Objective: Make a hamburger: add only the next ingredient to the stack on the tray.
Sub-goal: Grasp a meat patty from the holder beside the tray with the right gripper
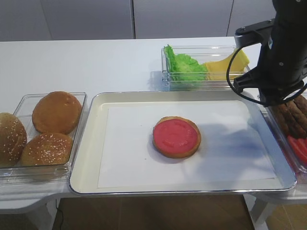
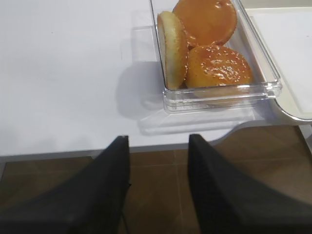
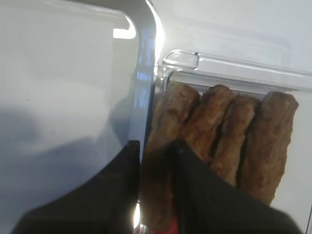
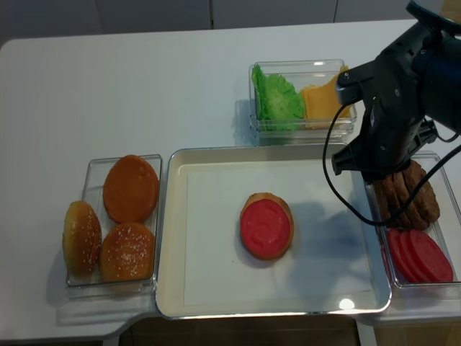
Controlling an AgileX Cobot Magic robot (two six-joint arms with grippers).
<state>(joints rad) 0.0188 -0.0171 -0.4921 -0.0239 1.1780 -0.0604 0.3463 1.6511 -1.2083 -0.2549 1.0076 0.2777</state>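
A silver tray (image 1: 86, 143) with a white paper liner sits at the middle of a white table (image 1: 86, 62); near its centre lies the stack (image 1: 176, 137), a flat tan bun base topped with a red tomato slice, nothing on top of it yet.

Just off the tray's right edge is a clear tub (image 4: 441, 216) holding brown meat patties (image 4: 409, 198) standing on edge in a row, with red slices (image 4: 420, 255) lying nearer the front.

The right arm is lowered over that tub; in the right wrist view the right gripper (image 3: 157, 168) straddles the leftmost patty (image 3: 163, 131), one dark finger on each side, jaws narrowed close about it; whether they already press the meat cannot be told.

The left gripper (image 2: 158, 180) hangs over the table's front edge, jaws parted and empty, just short of a tub of whole buns (image 2: 214, 68).

A tub of lettuce (image 1: 184, 64) and cheese (image 1: 225, 64) sits behind the tray.

To do this step well, it would help to pinch that one patty only, firmly across its flat faces, and lift straight up so its neighbours stay put; then carry it left over the tray rim, tip it flat, and set it centred on the red tomato slice.
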